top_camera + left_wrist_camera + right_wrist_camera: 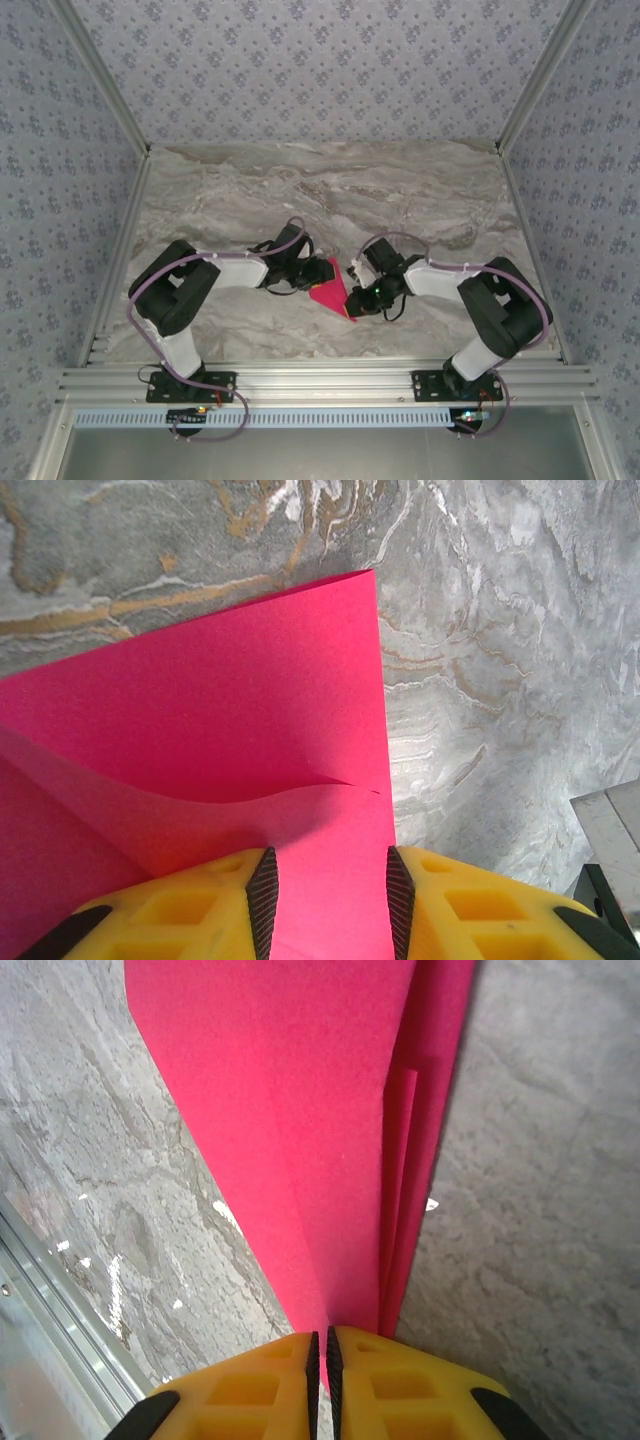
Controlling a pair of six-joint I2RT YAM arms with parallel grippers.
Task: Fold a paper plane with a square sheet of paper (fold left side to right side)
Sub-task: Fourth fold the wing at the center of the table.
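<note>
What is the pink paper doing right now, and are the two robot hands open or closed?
pink paper: folded into layers, one flap curling up near the left gripper.
left gripper: open, fingers apart with the paper showing between them.
right gripper: nearly shut, over the pink paper's narrow end.

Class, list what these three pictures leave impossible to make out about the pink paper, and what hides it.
1. Left wrist view: the pink paper runs off the left and bottom edges, and the left gripper covers its near part.
2. Right wrist view: the paper's far end is cut by the top edge; its near tip vanishes under the fingers of the right gripper.
3. Top view: folds too small to count; both grippers overlap the paper.
</note>
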